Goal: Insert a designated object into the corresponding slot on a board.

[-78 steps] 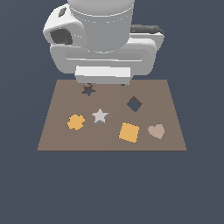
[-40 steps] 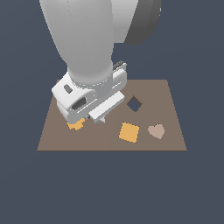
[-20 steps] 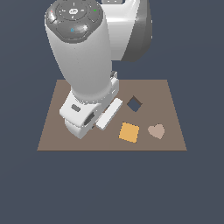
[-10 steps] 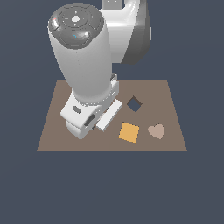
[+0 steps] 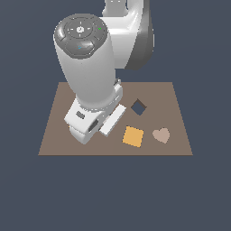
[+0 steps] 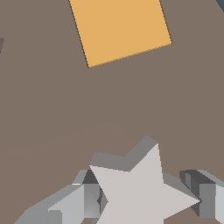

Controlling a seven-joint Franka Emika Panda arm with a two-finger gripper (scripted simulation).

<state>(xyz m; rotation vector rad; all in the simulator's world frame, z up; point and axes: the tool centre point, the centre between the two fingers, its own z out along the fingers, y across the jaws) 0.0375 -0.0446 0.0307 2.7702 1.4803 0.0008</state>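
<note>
hand (image 6: 146, 201) straddled the small flat light-grey star (image 6: 142, 190), fingers at 9 and 3 o'clock, grip unconfirmed | star slot hidden | orange square (image 6: 120, 28) lay toward 12 o'clock

- The exterior view looks down on me from a raised spot off my arm, far enough back to take in the whole large flat brown rectangular board (image 5: 180, 113) against a dark blue-grey ground.
- My bulky white arm fills the middle of that view and hides much of the board's half toward the exterior view's left.
- My wrist camera sits very near the board (image 6: 52, 113), facing down past my claw (image 6: 148, 199).
- Both views share the flat orange square piece (image 5: 133, 136) (image 6: 120, 28) and the brown surface around it.
- The small light-grey five-pointed star (image 6: 140, 192) shows only at my wrist.
</note>
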